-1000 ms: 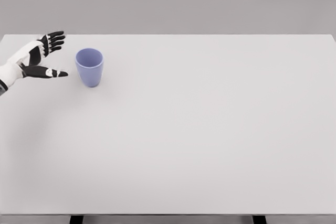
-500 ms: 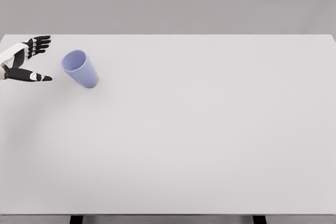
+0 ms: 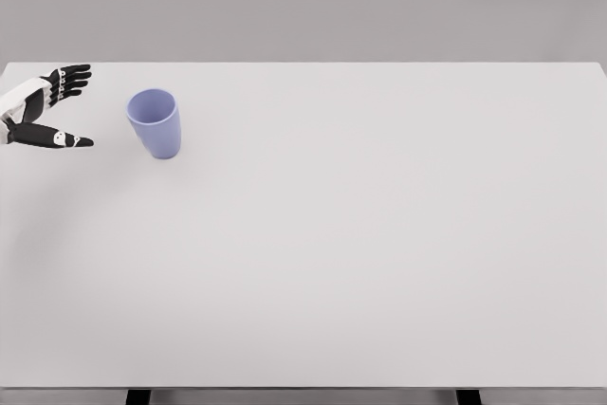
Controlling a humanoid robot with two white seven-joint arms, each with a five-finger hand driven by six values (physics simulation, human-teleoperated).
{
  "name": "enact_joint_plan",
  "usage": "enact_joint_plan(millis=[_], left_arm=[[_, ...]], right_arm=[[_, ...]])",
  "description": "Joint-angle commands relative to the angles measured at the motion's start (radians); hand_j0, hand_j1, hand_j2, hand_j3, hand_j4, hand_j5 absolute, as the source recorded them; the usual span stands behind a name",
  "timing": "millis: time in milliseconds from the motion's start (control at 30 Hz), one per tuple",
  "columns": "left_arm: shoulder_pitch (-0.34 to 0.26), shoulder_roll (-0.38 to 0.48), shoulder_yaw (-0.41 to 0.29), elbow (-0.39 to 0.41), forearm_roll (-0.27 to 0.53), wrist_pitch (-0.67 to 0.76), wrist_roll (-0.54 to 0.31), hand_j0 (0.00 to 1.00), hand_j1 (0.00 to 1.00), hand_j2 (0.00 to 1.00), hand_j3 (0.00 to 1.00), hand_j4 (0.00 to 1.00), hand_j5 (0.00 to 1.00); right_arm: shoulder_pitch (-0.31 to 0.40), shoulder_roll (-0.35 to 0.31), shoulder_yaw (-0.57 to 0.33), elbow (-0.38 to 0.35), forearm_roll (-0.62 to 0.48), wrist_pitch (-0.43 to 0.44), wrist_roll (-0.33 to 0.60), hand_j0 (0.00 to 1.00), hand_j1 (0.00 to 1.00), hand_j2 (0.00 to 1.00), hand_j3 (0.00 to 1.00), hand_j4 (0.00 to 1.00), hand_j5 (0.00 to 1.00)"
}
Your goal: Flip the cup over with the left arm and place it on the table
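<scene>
A lavender-blue cup (image 3: 156, 123) stands on the white table (image 3: 360, 234) near the far left, mouth up and leaning slightly to the left. My left hand (image 3: 66, 106) hovers at the left edge of the head view, a short gap to the left of the cup, not touching it. Its fingers (image 3: 68, 77) are spread and the thumb (image 3: 57, 138) points toward the cup; it holds nothing. The right arm does not show.
The table's far edge runs just behind the hand and cup. Dark table legs (image 3: 138, 395) peek out below the front edge.
The hand drew back to the left, away from the cup. The cup tipped left half a second ago and has since rocked back to nearly upright.
</scene>
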Motion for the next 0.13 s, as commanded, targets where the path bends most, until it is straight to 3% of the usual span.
enact_joint_plan(millis=[0,100], left_arm=[[0.0,0.001,0.002,0.0,0.007,0.001,0.0,1.0,1.0,1.0,1.0,1.0,1.0],[0.0,0.001,0.002,0.0,0.007,-0.001,0.0,1.0,1.0,1.0,1.0,1.0,1.0]], right_arm=[[0.0,0.0,0.0,0.0,0.0,0.0,0.0,1.0,1.0,1.0,1.0,1.0,1.0],[0.0,0.0,0.0,0.0,0.0,0.0,0.0,1.0,1.0,1.0,1.0,1.0,1.0]])
